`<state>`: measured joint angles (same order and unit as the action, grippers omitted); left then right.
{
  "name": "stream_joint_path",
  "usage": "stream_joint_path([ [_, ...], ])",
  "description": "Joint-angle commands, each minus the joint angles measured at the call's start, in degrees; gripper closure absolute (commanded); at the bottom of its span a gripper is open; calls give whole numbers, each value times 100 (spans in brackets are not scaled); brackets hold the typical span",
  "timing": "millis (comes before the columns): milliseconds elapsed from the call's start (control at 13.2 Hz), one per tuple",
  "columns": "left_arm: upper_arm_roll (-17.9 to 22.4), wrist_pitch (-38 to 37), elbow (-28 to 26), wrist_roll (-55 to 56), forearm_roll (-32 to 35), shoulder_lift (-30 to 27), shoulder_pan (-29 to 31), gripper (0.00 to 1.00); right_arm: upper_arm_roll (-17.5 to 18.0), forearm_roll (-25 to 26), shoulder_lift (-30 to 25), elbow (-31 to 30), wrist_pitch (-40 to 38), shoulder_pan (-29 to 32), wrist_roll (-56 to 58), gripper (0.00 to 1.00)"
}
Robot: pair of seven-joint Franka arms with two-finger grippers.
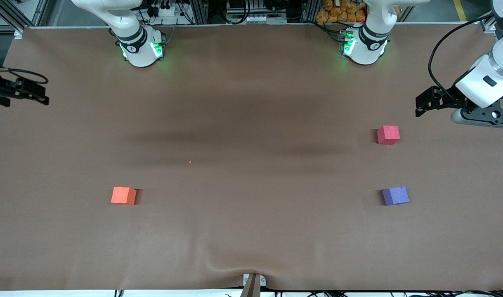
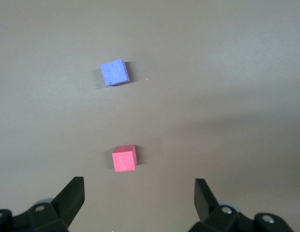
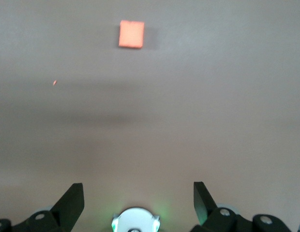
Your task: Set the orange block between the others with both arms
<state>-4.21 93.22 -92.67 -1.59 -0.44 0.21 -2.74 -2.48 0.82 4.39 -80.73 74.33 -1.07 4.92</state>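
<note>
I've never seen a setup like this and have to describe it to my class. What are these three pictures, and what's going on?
Two white robot arms stand at a brown table. The big picture looks down from across the table; the other two come from cameras on each arm's wrist. The left gripper hangs over its end of the table, near the red-pink cube and the purple-blue cube, which lies nearer the front camera. The right gripper hangs over the other end, where the orange block lies. Both sets of fingers are open. Nothing is held.
</note>
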Motion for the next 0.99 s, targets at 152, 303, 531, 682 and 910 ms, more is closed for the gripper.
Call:
stream_joint_path([
  [152, -27, -58, 64, 62, 132, 32, -7, 0, -191, -170, -35, 4, -287, -7, 9, 0],
  [303, -27, -58, 126, 71, 132, 111, -33, 0, -200, -170, -35, 4, -288, -7, 0, 0],
  [531, -36, -198, 82, 62, 184, 129, 2, 0, -200, -161, -26, 4, -253, -7, 0, 0],
  [682, -45, -347, 47, 80, 185, 85, 19, 0, -200, -170, -17, 4, -200, 2, 0, 0],
  [910, -62, -436, 12, 89, 185, 85, -7, 0, -191, -301, 88, 4, 1, -7, 0, 0],
])
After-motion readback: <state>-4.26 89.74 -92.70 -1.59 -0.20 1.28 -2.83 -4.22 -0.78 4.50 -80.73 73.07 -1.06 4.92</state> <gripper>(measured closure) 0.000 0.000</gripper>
